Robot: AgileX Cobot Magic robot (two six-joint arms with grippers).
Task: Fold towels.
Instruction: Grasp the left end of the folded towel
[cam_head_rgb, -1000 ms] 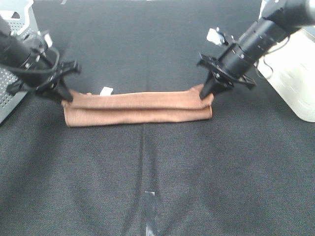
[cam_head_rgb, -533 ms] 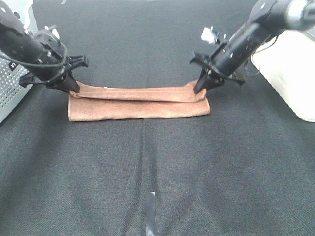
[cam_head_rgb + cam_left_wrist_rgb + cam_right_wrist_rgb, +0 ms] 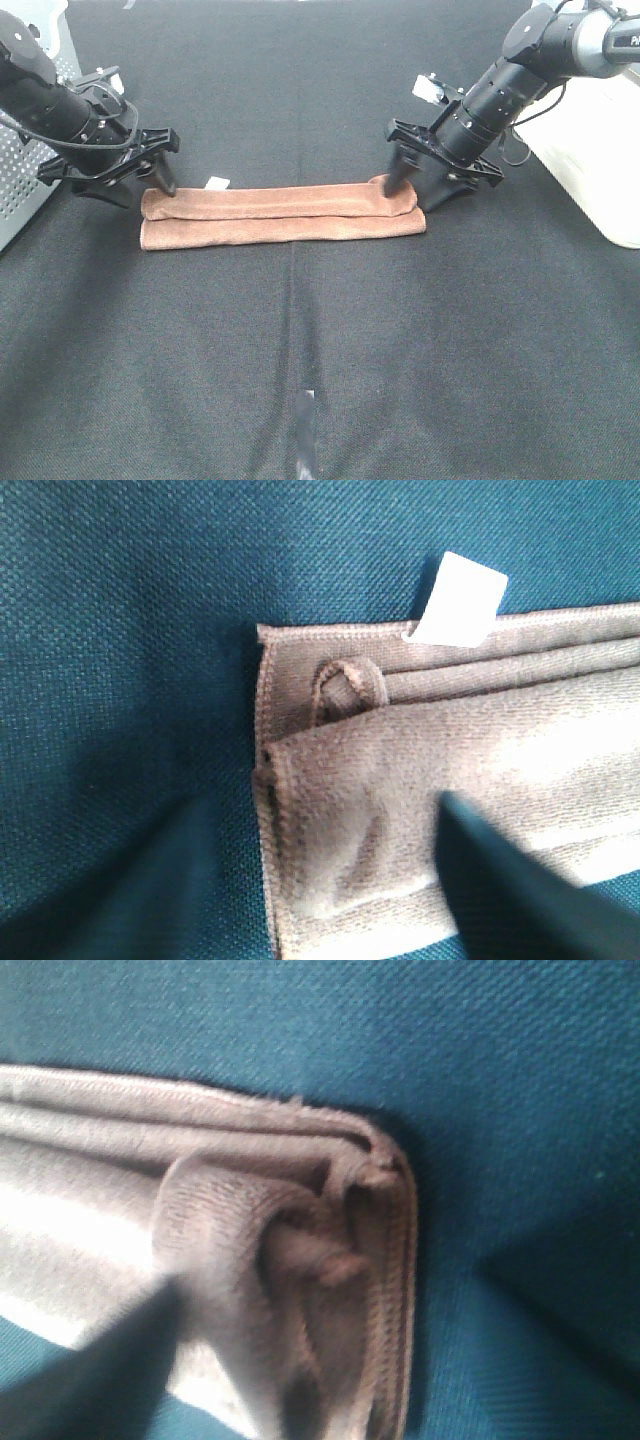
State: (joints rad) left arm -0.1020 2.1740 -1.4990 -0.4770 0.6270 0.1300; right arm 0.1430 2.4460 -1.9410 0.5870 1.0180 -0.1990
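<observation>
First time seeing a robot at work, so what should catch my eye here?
A reddish-brown towel, folded into a long strip, lies across the black tabletop. The left arm and right arm lean in at its ends, jaws spread open. A small white tag pokes out near the left end.

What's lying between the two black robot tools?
A long, folded reddish-brown terry towel spans the stretch from the left tool to the right tool, flat on the black cloth; the high exterior view shows it.
</observation>
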